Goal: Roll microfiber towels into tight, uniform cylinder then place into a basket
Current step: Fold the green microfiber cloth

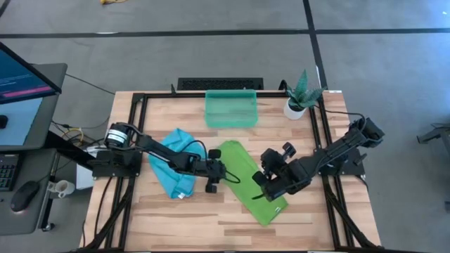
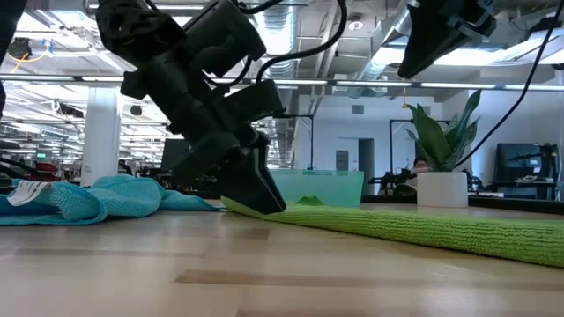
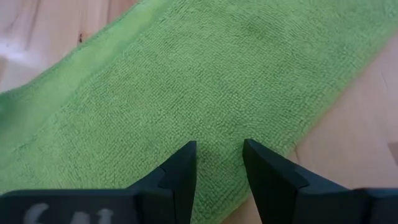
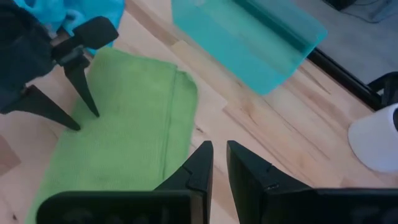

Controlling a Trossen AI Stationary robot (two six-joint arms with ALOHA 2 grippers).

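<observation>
1. The lime green towel (image 1: 247, 181) is seen folded into a long strip on the table (image 1: 211, 218), its long axis running diagonally from near the basket (image 1: 230, 109) toward the front edge on the right arm's side.
2. The left claw (image 1: 223, 173) is held at the strip's basket-side end, fingers parted by a moderate gap and nothing gripped; in the left wrist view the fingertips (image 3: 186, 163) are set just above the green pile, and in the low view they appear to be touching the cloth edge.
3. The right claw (image 1: 266, 191) is poised over the strip's lower half, fingers drawn to a narrow slot, with nothing between them in the right wrist view.
4. The turquoise blue towel (image 1: 176, 163) is left crumpled under the left arm, just beside the green strip, its white tag (image 2: 28, 192) showing in the low view.
5. The basket is empty, well apart from both claws at the back of the table, with a potted plant (image 1: 301, 95) beside it.
6. The key relation is judged to be this: the roll must travel along the strip's long axis, and the left claw is already at 1 end while the right claw stands farther down the same axis.
7. Rolling is judged not yet begun; the strip lies flat, no cylinder formed.
</observation>
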